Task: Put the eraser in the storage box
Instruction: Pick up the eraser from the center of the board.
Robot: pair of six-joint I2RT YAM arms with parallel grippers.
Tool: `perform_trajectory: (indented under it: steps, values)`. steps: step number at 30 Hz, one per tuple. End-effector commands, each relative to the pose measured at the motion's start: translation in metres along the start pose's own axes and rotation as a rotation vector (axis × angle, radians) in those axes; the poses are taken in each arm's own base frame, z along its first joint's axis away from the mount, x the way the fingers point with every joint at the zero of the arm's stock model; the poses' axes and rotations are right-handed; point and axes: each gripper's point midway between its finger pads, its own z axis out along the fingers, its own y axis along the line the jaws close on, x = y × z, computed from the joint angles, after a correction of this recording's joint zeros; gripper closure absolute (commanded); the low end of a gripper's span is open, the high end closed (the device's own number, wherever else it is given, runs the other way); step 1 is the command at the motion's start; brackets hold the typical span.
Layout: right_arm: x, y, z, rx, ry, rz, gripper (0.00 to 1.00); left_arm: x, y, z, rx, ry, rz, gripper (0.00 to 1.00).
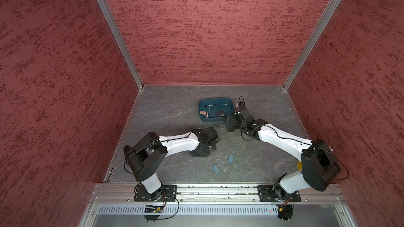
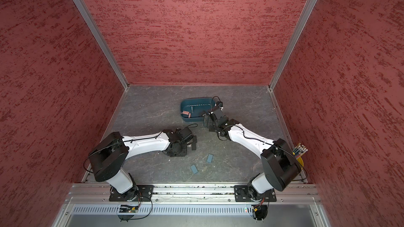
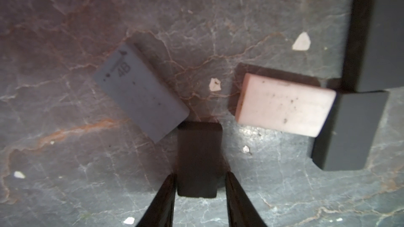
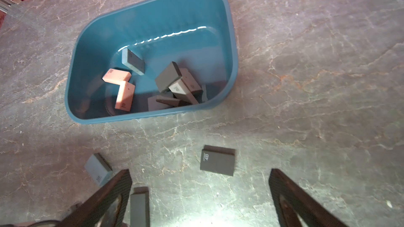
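In the left wrist view my left gripper (image 3: 200,176) is closing on a black eraser (image 3: 199,149) that lies flat on the grey table, one finger on each long side. A grey eraser marked 4B (image 3: 140,92) and a pink eraser (image 3: 284,105) lie just beyond it. The teal storage box (image 1: 215,101) (image 4: 231,40) stands at the middle back, with several pink, grey and dark erasers inside. My right gripper (image 1: 229,125) (image 4: 200,171) hangs open over the table in front of the box, holding nothing. A dark 4B eraser (image 4: 217,161) lies between its fingertips and the box.
Two blue erasers (image 1: 231,158) (image 1: 216,168) lie on the table near the front. More dark erasers (image 3: 349,127) lie beside the pink one. A grey-blue eraser (image 4: 98,169) and a grey one (image 4: 140,208) lie by a right finger. A yellow pencil cup (image 2: 300,162) stands behind the right arm.
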Motion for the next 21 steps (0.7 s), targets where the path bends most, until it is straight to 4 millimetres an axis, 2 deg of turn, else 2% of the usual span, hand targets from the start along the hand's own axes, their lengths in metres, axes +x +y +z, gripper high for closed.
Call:
perform_trajectory:
  steps: [1,13,21]
  values:
    - [-0.011,0.0,-0.01,-0.028,-0.07,0.02,0.01,-0.004,-0.004,0.003,0.002,-0.012,0.008,0.64]
    - [0.021,-0.014,-0.002,-0.027,-0.019,0.037,0.01,-0.003,-0.006,0.003,0.016,-0.007,0.005,0.77]
    - [0.037,-0.02,0.003,-0.02,0.014,0.045,0.01,-0.001,-0.01,-0.007,0.037,-0.014,0.009,0.83]
